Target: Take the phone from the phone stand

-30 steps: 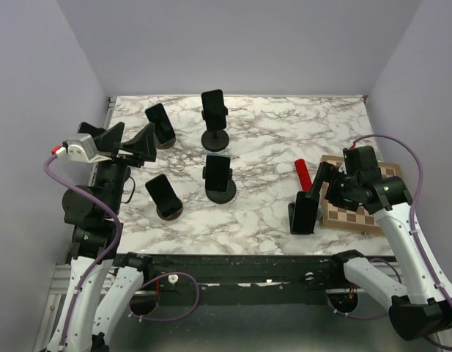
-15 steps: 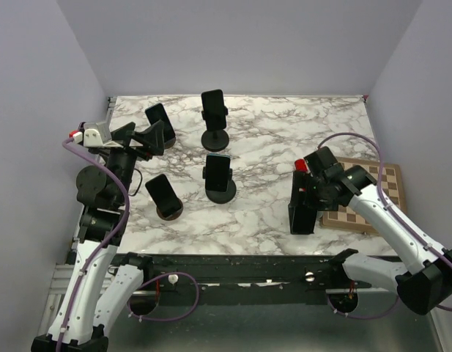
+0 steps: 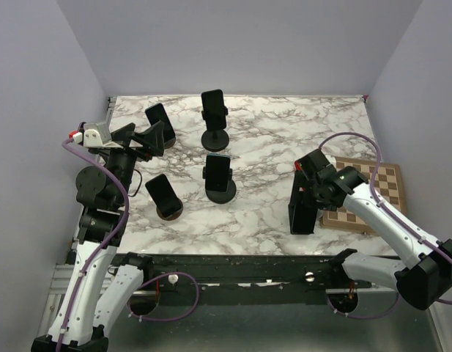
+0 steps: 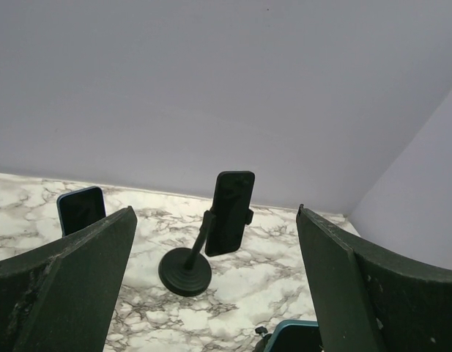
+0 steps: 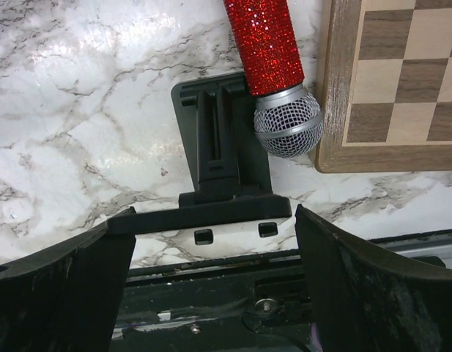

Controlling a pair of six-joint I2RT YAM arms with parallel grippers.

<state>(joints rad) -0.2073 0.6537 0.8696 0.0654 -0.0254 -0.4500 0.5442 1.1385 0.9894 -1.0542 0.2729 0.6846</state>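
Near the table's front right, a dark phone (image 3: 302, 210) stands in a black phone stand (image 5: 220, 132). In the right wrist view I look down on the phone's top edge (image 5: 200, 214). My right gripper (image 3: 306, 188) (image 5: 215, 220) hangs directly above it, open, with one jaw on each side of the phone and neither touching it. My left gripper (image 3: 145, 135) (image 4: 215, 217) is raised at the left edge, open and empty. It faces a phone on a tall round-based stand (image 4: 229, 213).
A red glitter microphone (image 5: 269, 59) lies just behind the stand, against a wooden chessboard (image 3: 368, 202). Other phones on stands are at the back left (image 3: 160, 123), back centre (image 3: 214, 114), centre (image 3: 218, 174) and front left (image 3: 164, 195). The front rail (image 5: 211, 293) runs below the right jaws.
My right arm lowered and shifted slightly left over the phone in its stand. My left arm turned and shifted slightly to the right; it has held still for the last half second.
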